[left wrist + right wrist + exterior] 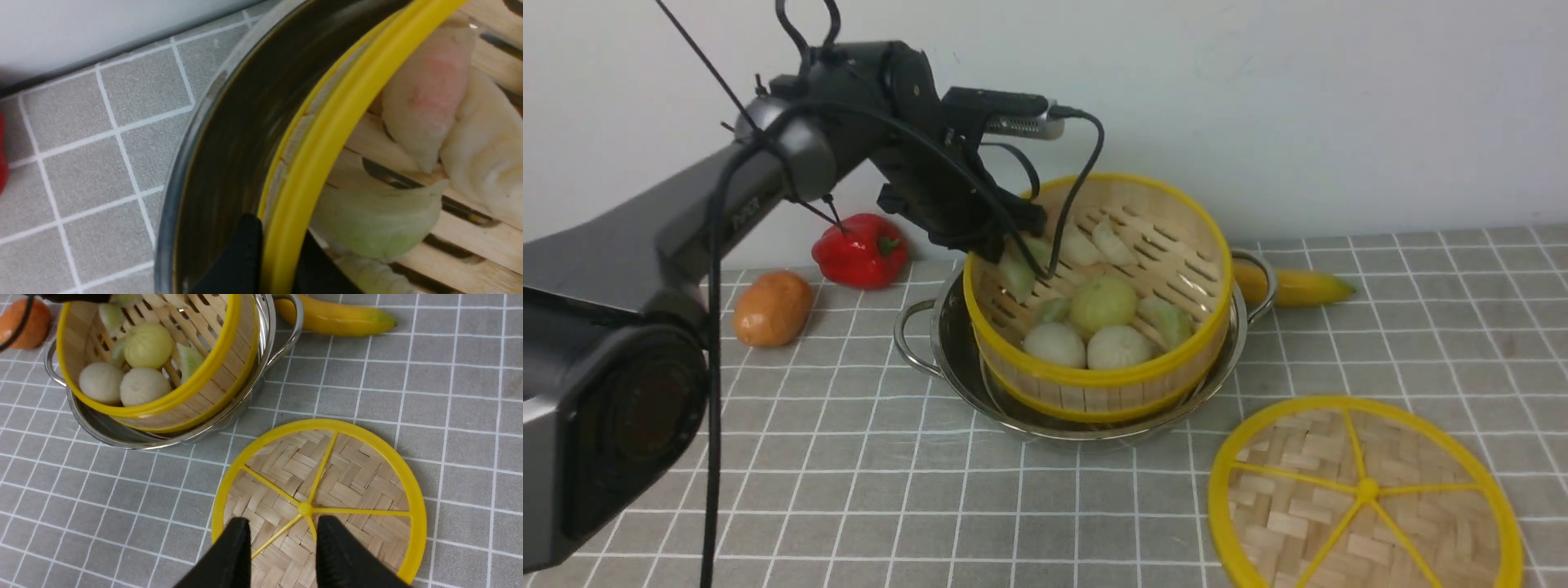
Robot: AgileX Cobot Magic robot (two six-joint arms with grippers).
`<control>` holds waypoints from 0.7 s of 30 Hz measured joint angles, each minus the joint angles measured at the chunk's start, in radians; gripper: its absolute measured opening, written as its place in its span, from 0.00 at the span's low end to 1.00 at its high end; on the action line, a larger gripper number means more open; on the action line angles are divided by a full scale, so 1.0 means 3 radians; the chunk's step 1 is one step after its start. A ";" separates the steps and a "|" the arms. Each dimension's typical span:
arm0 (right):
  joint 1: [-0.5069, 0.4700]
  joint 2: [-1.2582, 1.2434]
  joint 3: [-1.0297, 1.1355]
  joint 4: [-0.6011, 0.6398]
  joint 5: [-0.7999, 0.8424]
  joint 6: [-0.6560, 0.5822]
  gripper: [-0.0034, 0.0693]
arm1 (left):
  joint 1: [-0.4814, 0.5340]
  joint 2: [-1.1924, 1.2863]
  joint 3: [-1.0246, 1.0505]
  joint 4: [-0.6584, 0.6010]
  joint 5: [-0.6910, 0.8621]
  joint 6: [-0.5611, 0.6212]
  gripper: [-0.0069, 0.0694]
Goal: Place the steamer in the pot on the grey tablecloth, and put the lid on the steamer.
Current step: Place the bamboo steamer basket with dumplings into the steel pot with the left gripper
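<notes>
The steamer (1094,382), with buns and dumplings on its slatted floor, sits tilted inside the steel pot (954,347) on the grey tablecloth (849,474). Its far side is raised and its near side is low in the pot. My left gripper (996,241) is shut on the steamer's yellow rim (347,110) at the far left, one finger on each side (282,261). The lid (1298,490) lies flat on the cloth at the front right. My right gripper (284,535) is open above the lid (347,477), well away from its central knob, holding nothing. It is out of the front view.
A red pepper (862,249) and an orange-brown fruit (772,308) lie left of the pot. A banana (1294,286) lies behind its right handle. A white wall stands close behind.
</notes>
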 joint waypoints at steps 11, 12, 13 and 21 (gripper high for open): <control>0.0000 0.0000 0.0000 0.0000 0.0000 0.0000 0.38 | -0.0003 0.0204 -0.0011 0.0097 -0.0073 -0.0015 0.13; 0.0000 0.0000 0.0000 0.0002 0.0000 0.0000 0.38 | -0.0003 0.0227 -0.0015 0.0097 -0.0078 -0.0015 0.13; 0.0000 0.0000 0.0000 0.0002 0.0000 0.0000 0.38 | -0.0003 0.0259 -0.0017 0.0097 -0.0081 -0.0015 0.13; 0.0000 0.0000 0.0000 0.0017 0.0039 0.0000 0.38 | 0.0004 0.0329 -0.0030 0.0091 -0.0097 -0.0026 0.15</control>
